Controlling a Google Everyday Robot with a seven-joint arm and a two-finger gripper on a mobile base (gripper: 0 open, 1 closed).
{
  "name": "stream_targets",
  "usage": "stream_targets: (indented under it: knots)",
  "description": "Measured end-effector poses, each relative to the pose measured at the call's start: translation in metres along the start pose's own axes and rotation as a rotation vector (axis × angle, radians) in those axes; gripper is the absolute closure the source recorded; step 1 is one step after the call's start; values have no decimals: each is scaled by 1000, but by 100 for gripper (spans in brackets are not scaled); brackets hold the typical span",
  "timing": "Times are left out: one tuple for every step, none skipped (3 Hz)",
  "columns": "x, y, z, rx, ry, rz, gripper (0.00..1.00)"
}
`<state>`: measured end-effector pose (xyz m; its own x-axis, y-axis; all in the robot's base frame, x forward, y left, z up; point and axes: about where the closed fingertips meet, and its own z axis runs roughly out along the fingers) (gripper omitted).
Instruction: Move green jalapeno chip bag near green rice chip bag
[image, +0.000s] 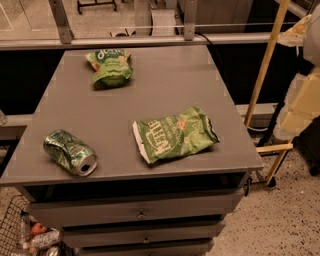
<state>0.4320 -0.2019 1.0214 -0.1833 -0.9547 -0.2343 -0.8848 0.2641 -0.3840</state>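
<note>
1. Two bags lie well apart: the green rice chip bag sits beyond and left of the green jalapeno chip bag.
2. Its long axis runs left to right, slightly tilted, with the white strip at the left end.
3. Right of it, the pale gripper partly shows. The gripper is open and empty.

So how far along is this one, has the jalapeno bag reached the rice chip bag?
Nothing looks done: the green jalapeno chip bag lies near the front edge of the table, well apart from the green rice chip bag at the back left. Nothing is in hand: the gripper is open at the right edge of the view. Left: the whole grasp, carry and placement.
</note>
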Motion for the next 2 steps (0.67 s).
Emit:
stream_targets:
  knots:
    - [0, 0, 0, 0, 0, 0, 0]
    - [-9, 1, 19, -44, 34, -33, 0]
